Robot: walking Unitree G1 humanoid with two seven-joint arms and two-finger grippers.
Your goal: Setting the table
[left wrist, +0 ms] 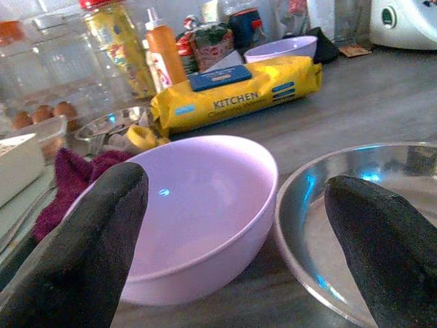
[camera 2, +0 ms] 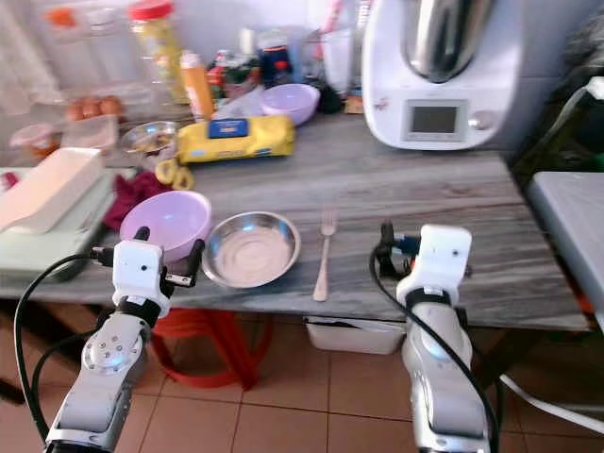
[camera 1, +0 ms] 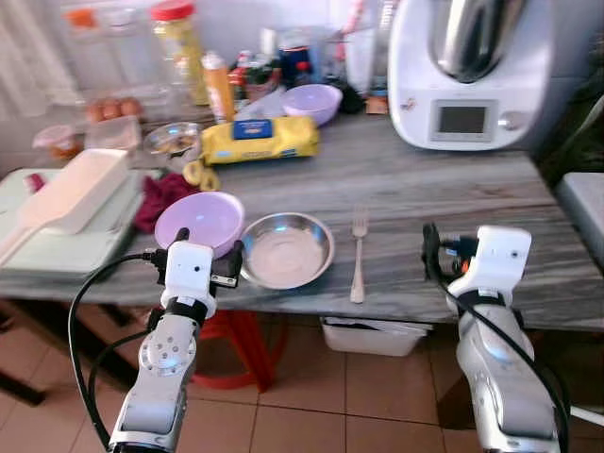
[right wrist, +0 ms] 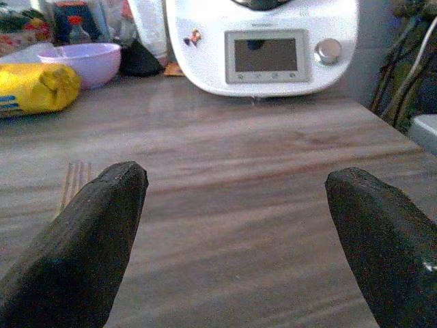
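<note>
Grey surface (camera 1: 425, 179) ahead: left hand (camera 1: 208, 253), fingers apart, is lining up on the purple bowl (camera 1: 199, 219) just beyond; closing on its rim looks next.

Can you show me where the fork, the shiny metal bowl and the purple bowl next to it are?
fork (camera 1: 358, 257): left eye view, middle of its handle.
shiny metal bowl (camera 1: 286, 250): left eye view, its flat inside bottom.
purple bowl (left wrist: 198, 198): left wrist view, its inside wall.

Grey wood table (camera 1: 453, 189): purple bowl (camera 1: 199, 220), steel bowl (camera 1: 287, 250), fork (camera 1: 358, 255)
</note>
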